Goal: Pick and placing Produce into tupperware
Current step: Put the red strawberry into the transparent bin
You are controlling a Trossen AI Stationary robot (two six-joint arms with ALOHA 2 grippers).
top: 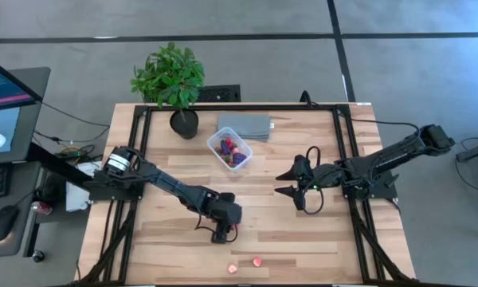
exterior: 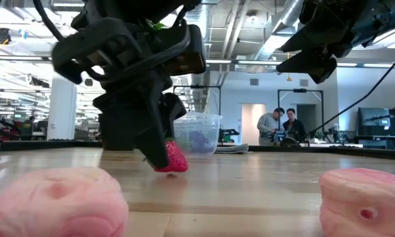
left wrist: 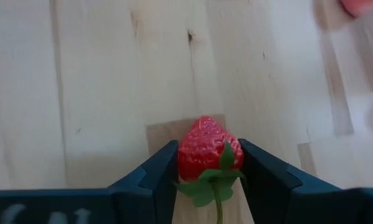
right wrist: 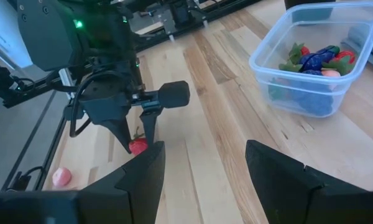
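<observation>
A red toy strawberry (left wrist: 208, 149) with a green stem lies on the wooden table near its front middle, between the fingers of my left gripper (top: 223, 234), which is shut on it. The clear tupperware (top: 229, 150) stands at the far middle and holds several red, blue and green produce pieces (right wrist: 317, 59). Two pale pink pieces (top: 233, 269) (top: 257, 261) lie near the front edge, large in the low view (exterior: 52, 201) (exterior: 365, 197). My right gripper (top: 291, 182) hangs open above the table, right of the middle, with nothing between its fingers (right wrist: 146, 171). My left gripper pinches the strawberry's two sides (left wrist: 185, 158) between its two fingers, near the stem end. The fingers slant down at it from the table's left and far side. Its red tip points away from the gripper, and its underside (exterior: 173, 168) is at the table top.
A potted green plant (top: 171, 80) stands at the far left and a flat grey slab (top: 247, 125) lies behind the tupperware. Black frame rails (top: 139, 159) run along the table's sides. A monitor (top: 4, 96) stands off the left edge. Two people (exterior: 283, 125) stand far back in the room.
</observation>
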